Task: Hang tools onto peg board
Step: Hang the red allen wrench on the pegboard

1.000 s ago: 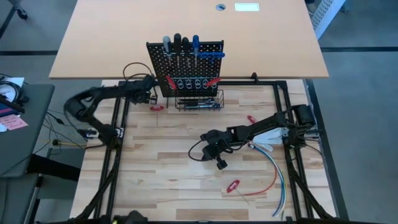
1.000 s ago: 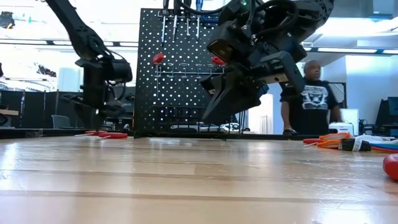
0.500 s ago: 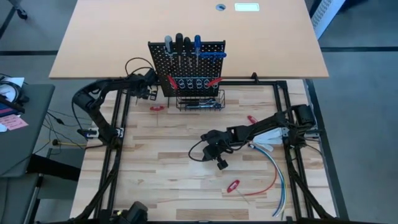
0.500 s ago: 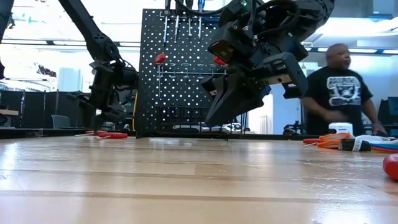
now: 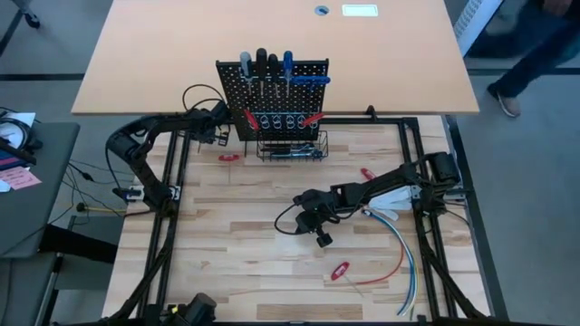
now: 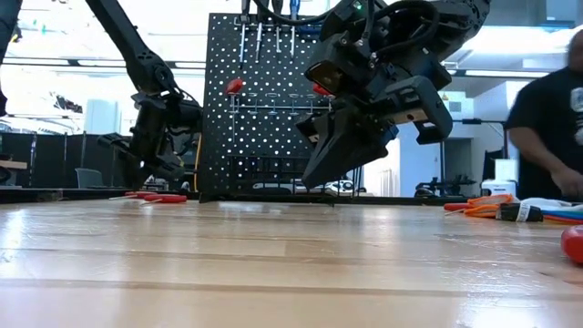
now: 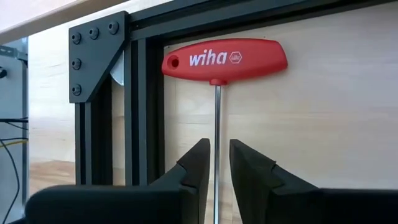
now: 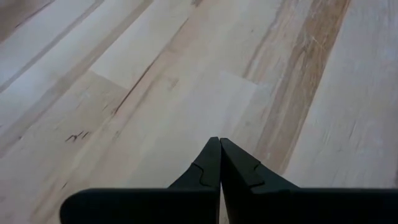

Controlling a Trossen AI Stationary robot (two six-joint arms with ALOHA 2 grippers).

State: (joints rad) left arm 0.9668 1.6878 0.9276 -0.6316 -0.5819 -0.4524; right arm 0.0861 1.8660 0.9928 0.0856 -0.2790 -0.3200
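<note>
Left gripper (image 7: 216, 171), just left of the peg board (image 5: 272, 91), pinches the shaft of a red T-handle key (image 7: 224, 60). Right gripper (image 8: 219, 163), fingers pressed together, hovers over the table (image 5: 236, 244) in front of the board.

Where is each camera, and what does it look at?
High view: above, looking straight down at both arms, peg board.
Low view: tabletop height, looking level at the peg board, both arms.
Left wrist: left gripper around a red T-handle key.
Right wrist: right gripper shut over bare table.
High and low views share the peg board.
</note>
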